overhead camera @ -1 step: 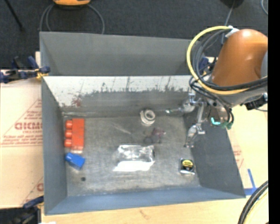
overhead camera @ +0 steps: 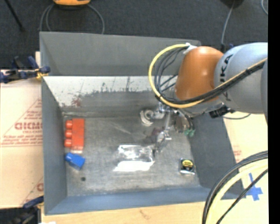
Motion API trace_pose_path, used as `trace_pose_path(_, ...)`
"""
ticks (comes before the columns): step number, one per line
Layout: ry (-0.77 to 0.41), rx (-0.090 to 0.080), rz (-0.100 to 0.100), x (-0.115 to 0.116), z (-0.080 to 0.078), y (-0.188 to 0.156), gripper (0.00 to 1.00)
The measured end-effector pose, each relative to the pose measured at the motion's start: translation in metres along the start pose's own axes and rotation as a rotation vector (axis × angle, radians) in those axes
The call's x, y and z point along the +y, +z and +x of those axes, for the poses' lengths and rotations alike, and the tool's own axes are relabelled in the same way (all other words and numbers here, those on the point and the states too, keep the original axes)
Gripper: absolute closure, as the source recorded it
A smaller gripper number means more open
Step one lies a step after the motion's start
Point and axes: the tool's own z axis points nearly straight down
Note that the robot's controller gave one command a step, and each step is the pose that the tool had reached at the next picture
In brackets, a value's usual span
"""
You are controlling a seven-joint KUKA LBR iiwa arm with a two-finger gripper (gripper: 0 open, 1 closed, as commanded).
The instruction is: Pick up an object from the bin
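Low over the bin (overhead camera: pixel 130 196) floor, a little toward 3 o'clock of its middle: end effector (overhead camera: pixel 157 145), hung under the arm's orange cover (overhead camera: pixel 198 73). Cannot tell whether set wide or narrow; too slender and dark against the grey floor to read. Nothing seen held in it.

Nearest thing: a clear crumpled plastic bag (overhead camera: pixel 133 155), flat on the floor at 8 o'clock from the end effector. Its 2 o'clock corner touches or nearly touches the tip; cannot tell which. Long axis of the bag roughly 9 to 3 o'clock.

Well apart, at 9 o'clock by the bin wall: an orange toy brick (overhead camera: pixel 74 134), long axis 12 to 6, with a small blue piece (overhead camera: pixel 75 160) just off its 6 o'clock end. At 4 o'clock from the end effector, near the wall: a small black-and-yellow tape measure (overhead camera: pixel 187 166).

Judged from this: pick not yet made. Probably calls for a short shift toward 8 o'clock to centre over the bag, then closing across its 12-to-6 width. Risk: thin film caught only at an edge, then slipping free.
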Motion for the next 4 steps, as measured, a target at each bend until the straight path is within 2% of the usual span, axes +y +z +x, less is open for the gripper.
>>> trace_pose_path(1,0.049,-0.025,0.008,-0.0008,0.0085,0.0242,0.0)
trace_pose_path(3,0.009,-0.026,0.008,0.0,0.0083,0.0249,0.0)
trace_pose_path(4,0.03,-0.023,0.008,-0.0008,0.0091,0.0262,0.0)
